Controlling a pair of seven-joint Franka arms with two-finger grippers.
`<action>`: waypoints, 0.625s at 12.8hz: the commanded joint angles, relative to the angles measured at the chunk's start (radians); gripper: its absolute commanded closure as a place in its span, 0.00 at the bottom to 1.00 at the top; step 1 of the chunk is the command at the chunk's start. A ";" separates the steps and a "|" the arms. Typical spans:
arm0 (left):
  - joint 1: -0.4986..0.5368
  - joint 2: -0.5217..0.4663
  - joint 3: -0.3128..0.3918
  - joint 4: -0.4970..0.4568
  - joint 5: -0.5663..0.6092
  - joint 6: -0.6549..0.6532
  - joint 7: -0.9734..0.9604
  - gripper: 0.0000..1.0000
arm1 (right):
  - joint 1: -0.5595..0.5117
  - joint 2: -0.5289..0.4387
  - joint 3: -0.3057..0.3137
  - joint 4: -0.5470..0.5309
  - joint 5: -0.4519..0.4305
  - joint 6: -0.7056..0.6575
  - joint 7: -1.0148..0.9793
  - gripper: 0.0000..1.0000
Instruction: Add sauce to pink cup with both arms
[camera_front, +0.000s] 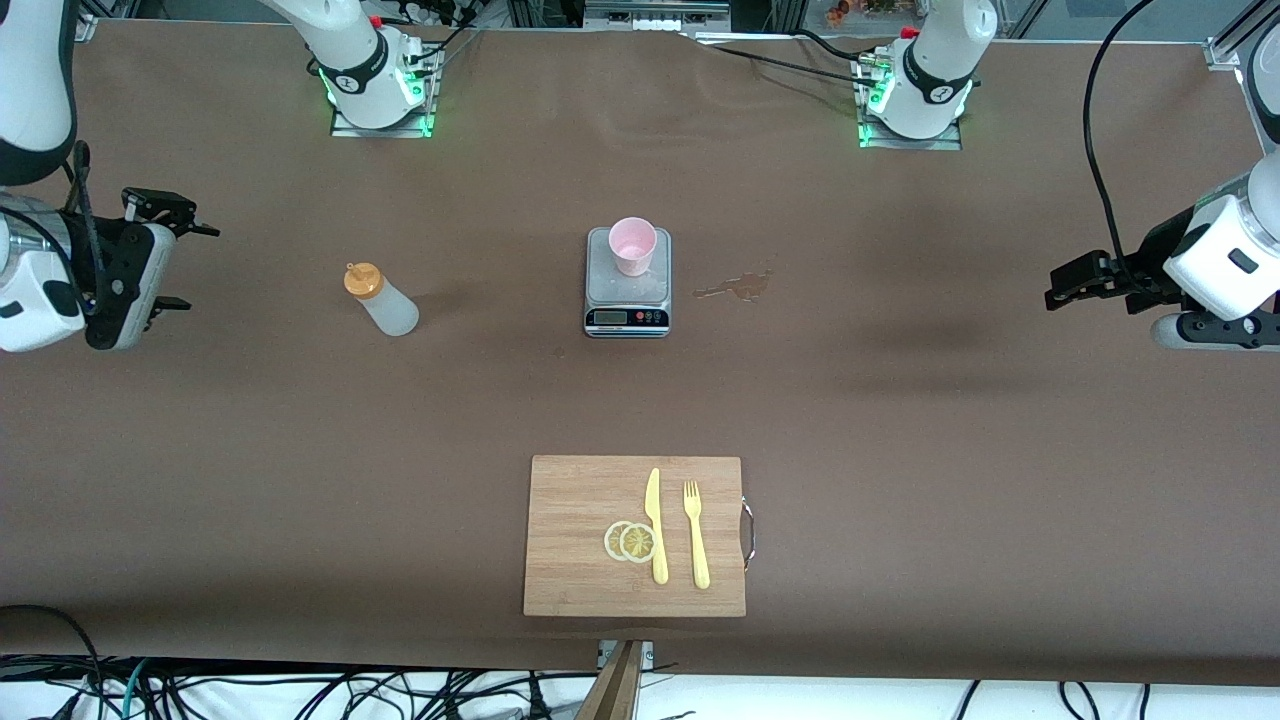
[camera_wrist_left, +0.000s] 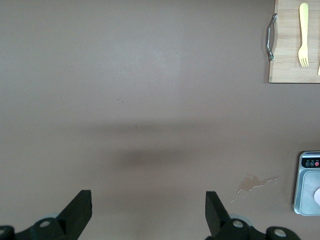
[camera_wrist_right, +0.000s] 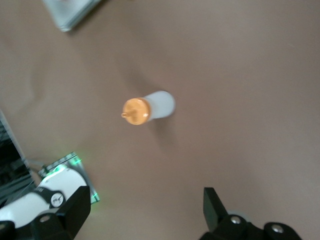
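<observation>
Front view: the sauce bottle stands upright on the brown table, toward the right arm's end, well apart from the kitchen scale.
Pink cup: it stands on the scale's plate, and it looks empty.
Right gripper: it hovers over the table edge at its own end; the fingers are wide apart and hold nothing.
Left gripper: it hovers over bare table at its own end; the fingers are spread wide and hold nothing.
Stain: a brownish spill lies beside the scale.
Cutting board: it carries a knife, a fork and lemon slices, nearer to the front camera.
Risk: I judge the soft bottle may tip if one finger touches it first; too hard a squeeze may spill sauce; the light cup may slide off the scale if it is not steadied.
</observation>
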 joint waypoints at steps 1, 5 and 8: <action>-0.002 0.012 0.001 0.030 0.008 -0.017 0.017 0.00 | -0.106 -0.108 0.139 -0.132 -0.076 0.100 0.296 0.00; -0.003 0.012 0.001 0.030 0.011 -0.017 0.017 0.00 | -0.119 -0.238 0.150 -0.279 -0.092 0.194 0.635 0.00; -0.005 0.012 0.001 0.030 0.008 -0.017 0.017 0.00 | -0.120 -0.263 0.176 -0.303 -0.105 0.183 0.991 0.00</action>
